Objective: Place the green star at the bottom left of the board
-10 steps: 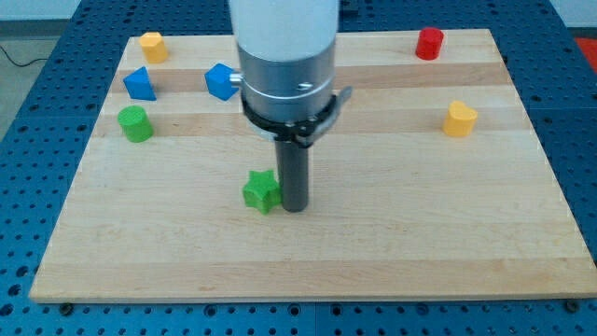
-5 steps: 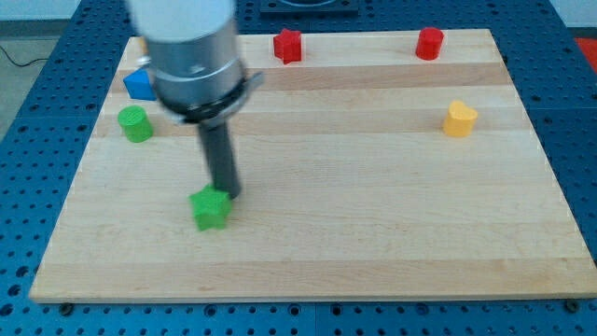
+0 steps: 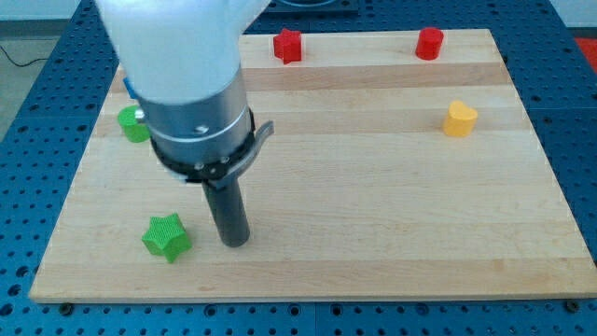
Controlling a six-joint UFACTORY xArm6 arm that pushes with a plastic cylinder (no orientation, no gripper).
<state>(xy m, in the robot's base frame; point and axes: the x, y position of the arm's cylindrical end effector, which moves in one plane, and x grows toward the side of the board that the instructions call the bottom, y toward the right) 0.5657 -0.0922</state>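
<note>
The green star (image 3: 167, 237) lies on the wooden board (image 3: 373, 187) near its bottom left corner. My tip (image 3: 234, 242) stands on the board a little to the right of the star, with a gap between them. The arm's body covers the upper left part of the board.
A green cylinder (image 3: 130, 122) peeks out at the left behind the arm. A red star-like block (image 3: 287, 45) and a red cylinder (image 3: 429, 43) sit at the top edge. A yellow block (image 3: 459, 119) sits at the right.
The green star has slid down and to the left across the board. My tip has followed it down and now stands apart from it on its right.
</note>
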